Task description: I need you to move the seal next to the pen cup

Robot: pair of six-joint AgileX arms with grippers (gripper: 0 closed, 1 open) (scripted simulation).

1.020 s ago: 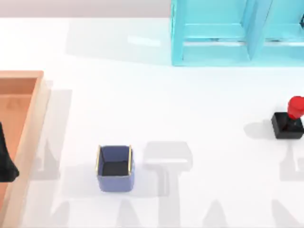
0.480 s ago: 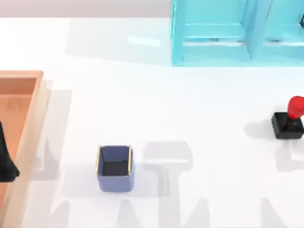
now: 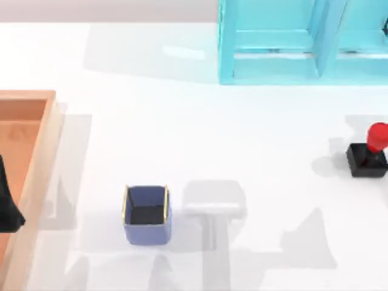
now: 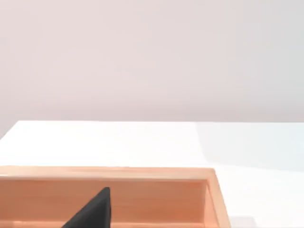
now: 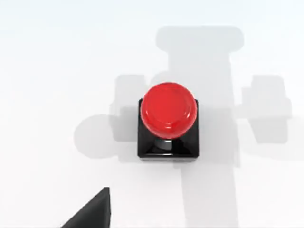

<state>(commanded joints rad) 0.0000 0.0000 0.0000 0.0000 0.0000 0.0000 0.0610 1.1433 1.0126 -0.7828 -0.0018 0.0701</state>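
The seal stands upright on the white table, well apart from the pen cup and far off toward the table's right edge; its red knob sits squarely over the black block base. In the right wrist view it lies almost straight below the camera, so I judge the right arm to be poised above it for a grasp that has not yet been made; one dark fingertip pokes into that view, and whether the right gripper is spread or closed I cannot tell. The pen cup rests mouth-up, with free table on every side of it. Farther from the seal, beyond the cup, lies the orange wooden tray, and over it a dark part of the left arm, parked; its gripper's state I cannot tell either. Behind the seal stands a pale blue shelf unit. The risks, as I see them: the knob is round and glossy, so fingers closing high on it could slip and tip the seal over; a grip slightly off centre could nudge the base sideways toward the near table edge; and on the way over, setting down too close could knock the light cup.
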